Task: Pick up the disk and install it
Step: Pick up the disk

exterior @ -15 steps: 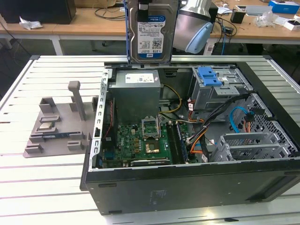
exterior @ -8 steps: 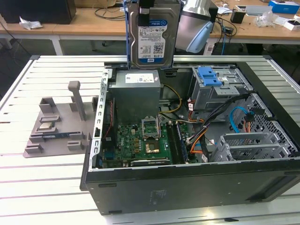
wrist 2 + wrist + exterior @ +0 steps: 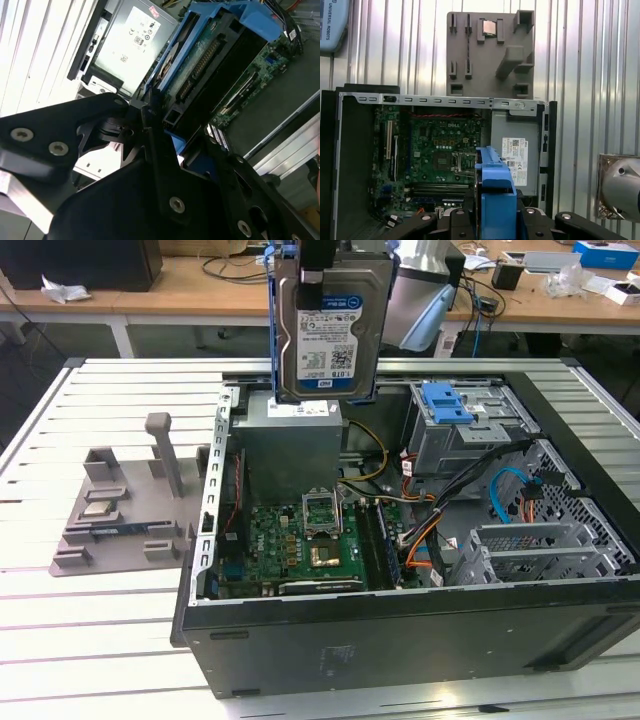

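Observation:
The disk hangs upright in the air above the open computer case, its white-and-blue label facing the exterior camera and a blue bracket around its edges. My gripper is shut on its upper end. It hovers over the grey power supply box, to the exterior view's left of the grey drive cage with a blue latch. In the second wrist view the black fingers clamp the disk edge-on. In the first wrist view the disk's blue bracket sits between the gripper arms.
Inside the case lie a green motherboard, orange and blue cables and perforated metal bays. A grey fixture plate with posts rests on the slatted table at the exterior view's left. Desks stand behind.

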### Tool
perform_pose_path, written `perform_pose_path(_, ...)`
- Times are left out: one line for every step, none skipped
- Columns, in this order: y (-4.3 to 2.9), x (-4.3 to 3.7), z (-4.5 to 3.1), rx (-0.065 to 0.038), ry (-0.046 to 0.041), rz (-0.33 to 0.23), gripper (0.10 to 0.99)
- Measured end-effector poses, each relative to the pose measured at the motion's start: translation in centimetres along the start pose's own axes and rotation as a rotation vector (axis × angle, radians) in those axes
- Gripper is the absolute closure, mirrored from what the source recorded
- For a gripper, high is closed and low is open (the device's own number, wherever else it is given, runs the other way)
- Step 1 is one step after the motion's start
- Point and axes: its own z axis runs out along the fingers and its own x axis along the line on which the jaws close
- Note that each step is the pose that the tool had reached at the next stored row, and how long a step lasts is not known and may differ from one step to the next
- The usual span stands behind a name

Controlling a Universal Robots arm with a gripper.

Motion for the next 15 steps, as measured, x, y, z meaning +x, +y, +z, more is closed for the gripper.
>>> perform_pose_path(-0.01,0.27,0.00,0.000,-0.0001,0.000,0.714)
perform_pose_path(-0.02,0.62,-0.01,0.000,0.0001,0.000,0.714)
perform_pose_path(-0.03,0.80,-0.02,0.000,0.0001,0.000,0.714)
perform_pose_path(-0.03,1.07,-0.01,0.000,0.0000,0.000,0.714)
perform_pose_path(-0.03,1.78,-0.03,0.000,0.0000,0.000,0.714)
perform_pose_path(-0.02,2.46,-0.04,0.000,0.0000,0.000,0.714)
perform_pose_path(-0.02,3.29,-0.06,0.000,0.0001,0.000,0.714)
perform_pose_path(-0.01,3.88,-0.07,0.000,-0.0001,0.000,0.714)
perform_pose_path(-0.01,4.40,-0.08,0.000,0.0001,0.000,0.714)
perform_pose_path(0.00,5.14,-0.09,0.000,-0.0001,0.000,0.714)
perform_pose_path(0.00,5.57,-0.10,0.000,0.0000,0.000,0.714)
perform_pose_path(0.00,5.88,-0.11,0.000,0.0000,0.000,0.714)
perform_pose_path(0.00,6.13,-0.11,0.000,0.0000,0.000,0.714)
perform_pose_path(0.00,6.65,-0.12,0.000,0.0000,0.000,0.714)
perform_pose_path(0.00,6.98,-0.13,0.000,0.0000,0.000,0.714)
